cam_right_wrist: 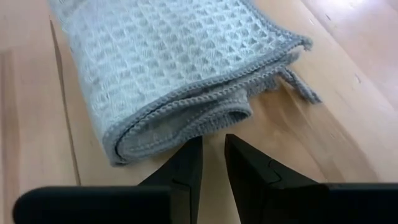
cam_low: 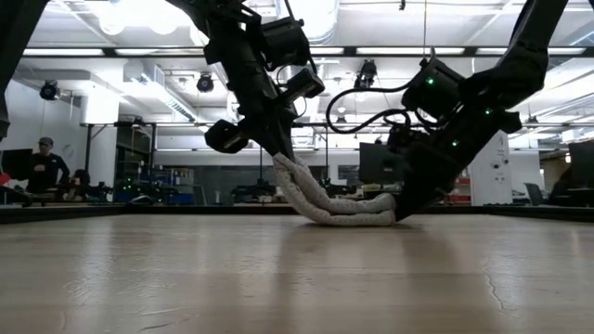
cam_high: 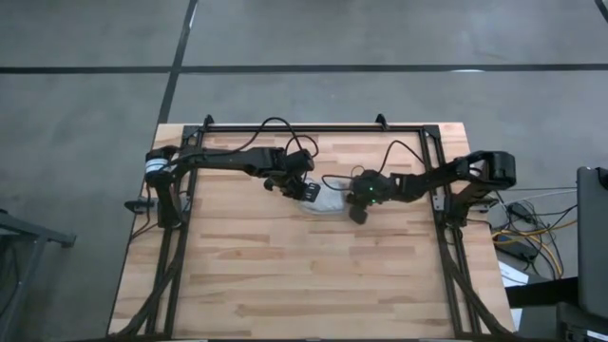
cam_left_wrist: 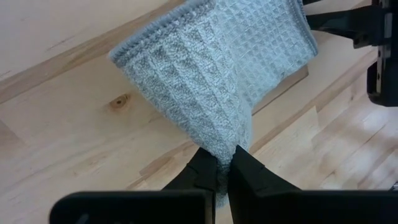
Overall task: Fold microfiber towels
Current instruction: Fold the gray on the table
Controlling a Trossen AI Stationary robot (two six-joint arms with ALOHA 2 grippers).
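Near table centre, slightly toward the far edge, lies the towel [cam_high: 320, 198], light grey-blue, waffle-textured, folded over into a thick bundle on the wooden table [cam_high: 285, 285]. High view: both arms reach in from the sides and meet at it, left arm from the left, right arm from the right.

Left gripper [cam_left_wrist: 225, 167]: fingers pinched shut on one end of the towel, cloth bunched into a narrow point between the tips. Low view shows that end of the towel [cam_low: 325, 199] pulled up off the table, sloping from the left gripper [cam_low: 278, 148] down to the part that rests flat. From the left wrist, the towel [cam_left_wrist: 211, 81] fans wide away from the pinch, stitched edge visible at its far side.

Right gripper [cam_right_wrist: 212, 155]: fingers parted a little, narrow gap, nothing between them. Tips sit just beside the folded edge of the towel [cam_right_wrist: 174, 68], close to the table; contact with the cloth can't be told. A loose corner or tag of the same cloth sticks out at one side of the fold. In the low view the right gripper [cam_low: 408, 206] is down at table level at the low end of the towel.

Background, low view: a person [cam_low: 39, 167] far off at the room's left side, behind the table.
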